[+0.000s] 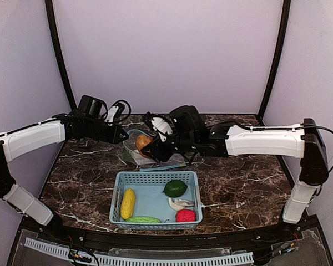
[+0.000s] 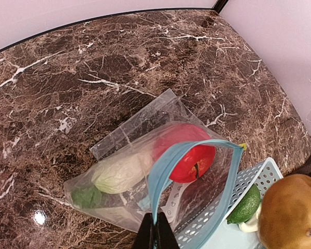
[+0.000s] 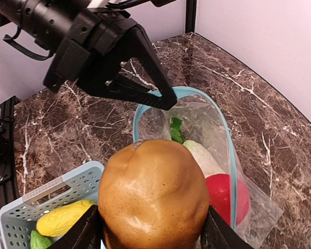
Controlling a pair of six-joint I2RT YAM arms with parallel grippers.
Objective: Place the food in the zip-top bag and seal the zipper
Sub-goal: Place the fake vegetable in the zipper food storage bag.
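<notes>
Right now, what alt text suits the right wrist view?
The right gripper holds a round brown potato over the open clear plastic zip-top bag, whose blue rim the black left gripper pinches. A red apple and white radish lie inside.

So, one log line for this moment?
left end effector: shut on zipper, bag mouth open | right end effector: grips potato at mouth | in bag: apple, radish | seal: not done

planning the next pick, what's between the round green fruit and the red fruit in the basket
The mushroom, in the top view: it lies between the green fruit and the red fruit.
</notes>
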